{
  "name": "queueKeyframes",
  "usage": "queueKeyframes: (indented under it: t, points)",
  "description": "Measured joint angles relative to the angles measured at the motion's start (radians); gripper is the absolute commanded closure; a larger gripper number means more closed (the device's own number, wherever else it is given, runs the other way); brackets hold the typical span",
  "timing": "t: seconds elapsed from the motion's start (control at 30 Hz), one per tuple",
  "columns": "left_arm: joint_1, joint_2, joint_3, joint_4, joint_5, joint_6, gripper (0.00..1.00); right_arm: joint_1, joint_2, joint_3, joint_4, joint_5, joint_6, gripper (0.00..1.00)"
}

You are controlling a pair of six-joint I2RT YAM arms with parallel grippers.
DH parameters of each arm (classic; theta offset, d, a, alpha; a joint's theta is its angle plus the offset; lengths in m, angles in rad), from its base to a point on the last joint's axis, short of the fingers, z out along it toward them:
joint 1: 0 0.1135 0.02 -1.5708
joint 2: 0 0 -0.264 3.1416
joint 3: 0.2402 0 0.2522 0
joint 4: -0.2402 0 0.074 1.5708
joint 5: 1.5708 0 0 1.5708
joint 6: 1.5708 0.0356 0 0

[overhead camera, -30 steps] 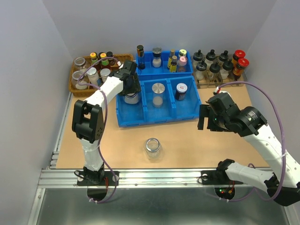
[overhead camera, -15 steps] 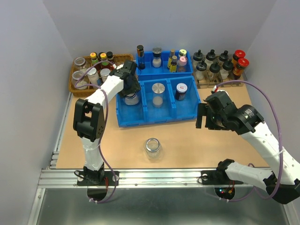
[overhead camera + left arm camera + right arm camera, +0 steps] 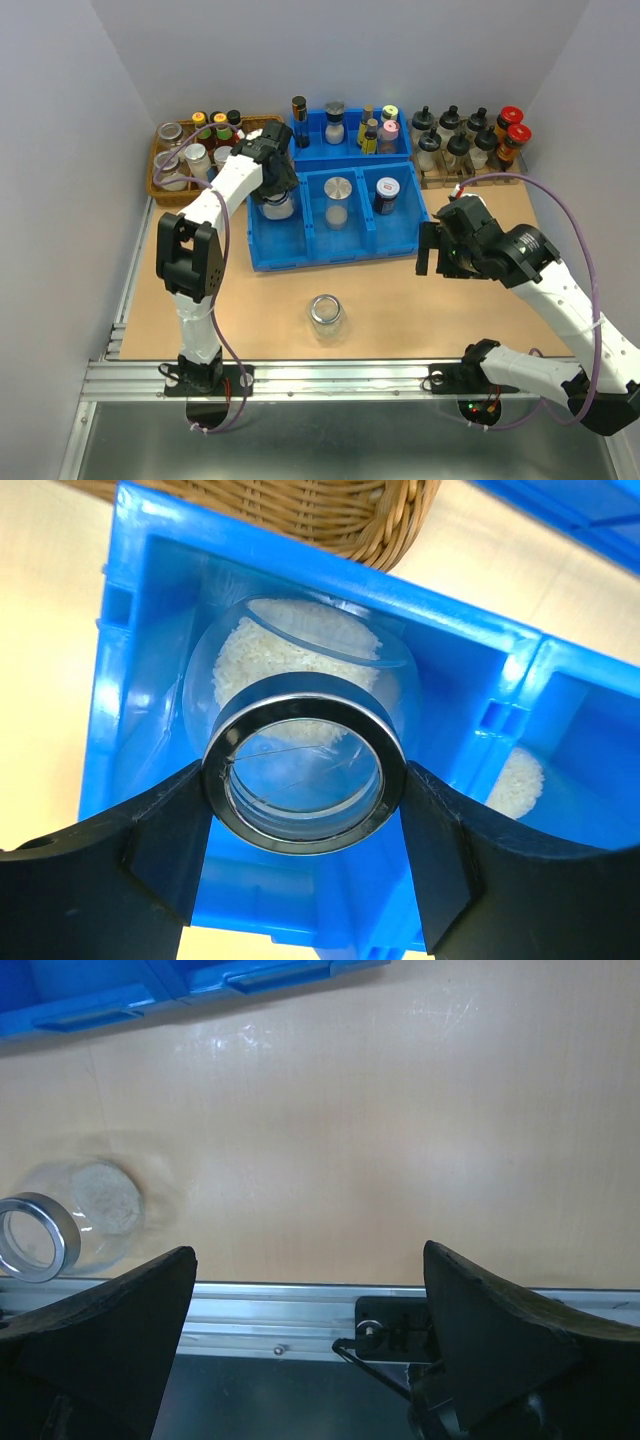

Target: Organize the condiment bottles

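Note:
My left gripper (image 3: 272, 188) is shut on the metal rim of a clear jar (image 3: 300, 680) holding white grains. The jar hangs tilted in the left compartment of the front blue bin (image 3: 300, 258); I cannot tell whether it touches the floor. Both black fingers (image 3: 165, 850) press against the rim. The middle compartment holds a silver-lidded jar (image 3: 338, 196), and the right one a dark jar (image 3: 386, 194). A second clear jar (image 3: 325, 312) stands alone on the table near the front, also in the right wrist view as the clear jar (image 3: 70, 1222). My right gripper (image 3: 432, 255) hovers open and empty over the table's right side.
A wicker basket (image 3: 160, 188) of small jars and bottles sits at the back left, touching the bin. Behind the bin is a second blue tray (image 3: 400, 150) of bottles, with a wooden rack (image 3: 470, 178) of black-nozzled and red-capped bottles at the back right. An aluminium rail (image 3: 330, 375) edges the front.
My right gripper's fingers have spread wider and it has drifted slightly left. The left gripper has shifted a little toward the back of the compartment, still gripping the jar.

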Motion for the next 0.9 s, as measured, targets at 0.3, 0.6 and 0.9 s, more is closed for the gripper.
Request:
queueKeyframes:
  t: [0.3,0.6,0.9]
  points:
    - [0.0,0.001,0.017,-0.011,-0.018,-0.005,0.03,0.0,0.0,0.0,0.0,0.0,0.0,0.0]
    - [0.0,-0.002,0.016,-0.01,-0.017,-0.007,0.02,0.0,-0.006,0.0,0.0,-0.001,0.001,0.0]
    - [-0.09,-0.285,-0.093,0.07,-0.009,0.086,0.01,0.0,-0.022,0.0,-0.001,0.002,0.007,0.0]
